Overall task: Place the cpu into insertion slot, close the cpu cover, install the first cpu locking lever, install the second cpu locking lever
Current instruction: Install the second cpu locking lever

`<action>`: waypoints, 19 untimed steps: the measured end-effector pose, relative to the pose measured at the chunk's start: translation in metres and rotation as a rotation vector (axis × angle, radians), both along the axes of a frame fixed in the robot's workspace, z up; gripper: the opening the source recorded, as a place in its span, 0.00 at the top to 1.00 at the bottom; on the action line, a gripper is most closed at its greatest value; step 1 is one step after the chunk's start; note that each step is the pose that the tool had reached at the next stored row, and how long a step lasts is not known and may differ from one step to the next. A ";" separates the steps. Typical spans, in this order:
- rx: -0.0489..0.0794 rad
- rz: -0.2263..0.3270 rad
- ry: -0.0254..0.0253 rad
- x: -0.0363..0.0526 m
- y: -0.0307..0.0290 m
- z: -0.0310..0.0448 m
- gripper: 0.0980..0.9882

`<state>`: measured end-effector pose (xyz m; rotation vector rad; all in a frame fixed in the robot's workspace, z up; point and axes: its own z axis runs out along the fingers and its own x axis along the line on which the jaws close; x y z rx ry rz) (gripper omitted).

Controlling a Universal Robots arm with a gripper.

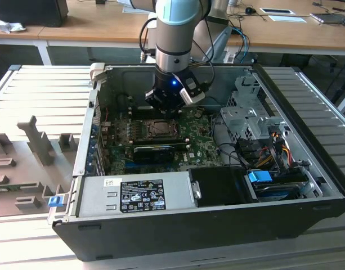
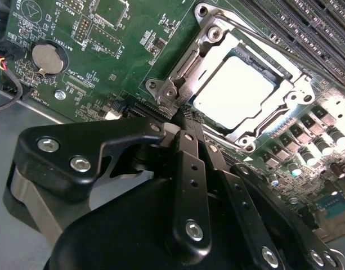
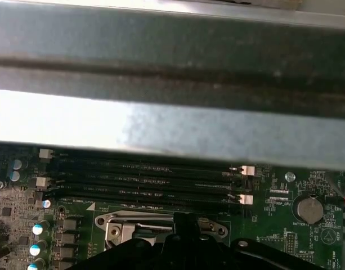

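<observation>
End effector (image 2: 183,115) over motherboard (image 2: 104,67)

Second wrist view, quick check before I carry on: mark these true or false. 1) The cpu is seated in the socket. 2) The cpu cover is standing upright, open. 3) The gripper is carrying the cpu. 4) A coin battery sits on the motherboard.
1) True: the cpu lies flat in the socket.
2) False: the cpu cover lies down flat around the cpu, its window framing the chip.
3) False: the gripper holds nothing; its tips sit at the socket's corner.
4) True: the coin battery sits on the motherboard, away from the socket.
</observation>
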<state>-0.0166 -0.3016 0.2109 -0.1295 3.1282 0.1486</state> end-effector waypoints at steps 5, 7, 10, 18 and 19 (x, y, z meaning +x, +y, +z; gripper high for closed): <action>0.000 0.000 0.0002 0.0000 -0.0008 0.0010 0.99; 0.000 0.000 0.0000 0.0000 -0.0008 0.0046 0.99; 0.000 0.000 0.0000 0.0000 -0.0009 0.0114 0.99; 0.000 0.000 -0.0001 0.0000 -0.0080 0.0133 0.99; 0.000 0.000 0.0001 0.0000 -0.0081 0.0136 0.99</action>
